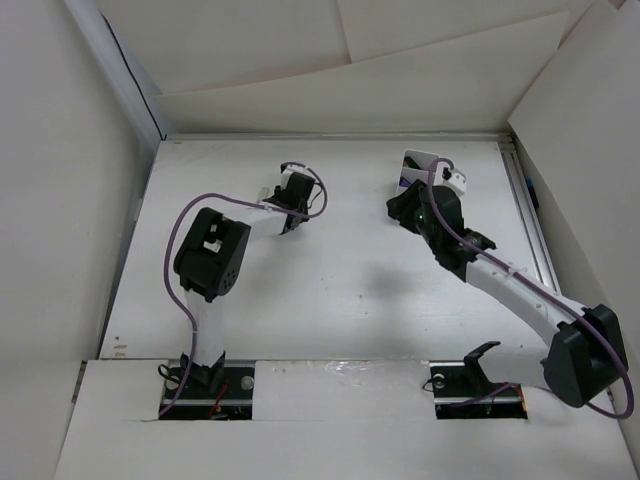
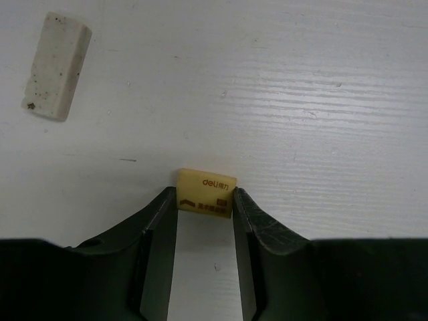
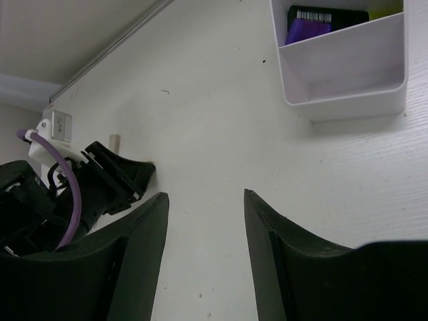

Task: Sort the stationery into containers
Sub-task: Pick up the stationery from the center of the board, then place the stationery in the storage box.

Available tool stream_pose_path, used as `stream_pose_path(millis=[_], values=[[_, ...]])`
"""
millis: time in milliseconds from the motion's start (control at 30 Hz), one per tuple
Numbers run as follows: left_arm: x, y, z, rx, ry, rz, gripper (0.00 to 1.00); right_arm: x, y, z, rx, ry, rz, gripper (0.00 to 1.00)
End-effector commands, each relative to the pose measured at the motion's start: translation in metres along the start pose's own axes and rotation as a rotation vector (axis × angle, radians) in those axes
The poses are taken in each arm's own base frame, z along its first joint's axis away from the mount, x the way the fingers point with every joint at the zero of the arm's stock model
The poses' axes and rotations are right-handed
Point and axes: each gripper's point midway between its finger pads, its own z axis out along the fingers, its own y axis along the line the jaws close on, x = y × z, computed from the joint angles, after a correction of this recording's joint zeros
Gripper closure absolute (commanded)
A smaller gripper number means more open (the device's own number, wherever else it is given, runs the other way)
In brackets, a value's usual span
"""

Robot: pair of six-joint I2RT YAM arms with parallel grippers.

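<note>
Left pincer is squeezed in narrow on the little tan eraser. Both fingertips sit right against its two short ends, and it's only caught at the very tips. You can read "deli" in brown print on its top face. I honestly can't tell from the wrist view whether it's resting on the white table or a hair above it.

Off to the upper left in that same view there's a second one, a grubby white eraser with dark specks, lying flat on the table, well apart from the pincer.

Right pincer is a different story: its jaws stand apart with just bare tabletop showing between them, gripping nothing. It hangs well above the table, near the white box, which sits up and to the right of it. The box has a thin divider wall, and in the compartment behind that wall there's a purple marker with a black part that carries a barcode label. Something yellowish shows at the far corner too, but it's too cut off to name.

From overhead, the box sits at the far right of the table, partly hidden by the right wrist, and the left arm reaches to the far middle.
</note>
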Motion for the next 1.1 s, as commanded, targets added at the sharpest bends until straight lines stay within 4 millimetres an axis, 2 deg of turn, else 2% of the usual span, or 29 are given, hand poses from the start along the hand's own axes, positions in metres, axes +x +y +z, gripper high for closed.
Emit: stream_pose_path(millis=[0,33,100,200,233,300,333,400,433,467,533,567,600,633,700,867,900,933,1033,1067], values=[[-0.021,-0.014,-0.027,0.060,-0.053,-0.005,0.80,-0.022,0.004,-0.005,-0.020,-0.075,0.033,0.45],[-0.020,-0.018,-0.032,0.071,-0.057,0.001,0.80,-0.019,0.000,-0.005,-0.013,-0.069,0.031,0.45],[-0.032,-0.036,-0.050,0.149,-0.091,-0.020,0.81,-0.031,0.002,-0.011,-0.023,-0.101,0.053,0.45],[-0.035,-0.067,-0.071,0.280,-0.099,-0.037,0.81,-0.045,-0.014,-0.023,0.024,-0.179,0.111,0.45],[-0.041,-0.086,-0.085,0.353,-0.104,-0.043,0.81,-0.054,-0.022,-0.026,0.049,-0.218,0.132,0.45],[-0.052,-0.108,-0.102,0.416,-0.142,-0.041,0.82,-0.063,-0.030,-0.039,0.043,-0.258,0.169,0.45],[-0.058,-0.131,-0.121,0.487,-0.162,-0.030,0.82,-0.069,-0.035,-0.044,0.054,-0.289,0.195,0.45],[-0.068,-0.156,-0.142,0.572,-0.184,-0.022,0.82,-0.076,-0.044,-0.055,0.056,-0.331,0.228,0.45],[-0.064,-0.170,-0.143,0.600,-0.173,-0.009,0.82,-0.080,-0.049,-0.057,0.064,-0.349,0.247,0.45],[-0.077,-0.194,-0.162,0.664,-0.203,-0.005,0.82,-0.086,-0.051,-0.059,0.067,-0.366,0.255,0.45],[-0.079,-0.216,-0.172,0.695,-0.209,0.022,0.82,-0.090,-0.054,-0.064,0.060,-0.378,0.273,0.45],[-0.067,-0.231,-0.170,0.707,-0.188,0.044,0.81,-0.087,-0.058,-0.062,0.065,-0.369,0.272,0.45],[-0.084,-0.242,-0.178,0.736,-0.217,0.031,0.81,-0.089,-0.060,-0.062,0.068,-0.372,0.275,0.45],[-0.081,-0.253,-0.182,0.756,-0.210,0.041,0.81,-0.090,-0.057,-0.064,0.053,-0.370,0.286,0.47],[-0.088,-0.269,-0.178,0.787,-0.219,0.039,0.81,-0.092,-0.060,-0.063,0.053,-0.368,0.290,0.47],[-0.089,-0.292,-0.168,0.830,-0.203,0.012,0.80,-0.090,-0.063,-0.062,0.052,-0.354,0.291,0.47],[-0.083,-0.295,-0.160,0.824,-0.193,0.016,0.80,-0.090,-0.063,-0.062,0.052,-0.354,0.291,0.47],[-0.090,-0.300,-0.164,0.844,-0.209,0.010,0.78,-0.093,-0.064,-0.064,0.046,-0.360,0.295,0.47],[-0.084,-0.309,-0.154,0.850,-0.193,0.006,0.78,-0.096,-0.063,-0.066,0.036,-0.362,0.299,0.48],[-0.089,-0.310,-0.157,0.856,-0.203,0.002,0.77,-0.096,-0.063,-0.066,0.036,-0.362,0.299,0.48]])
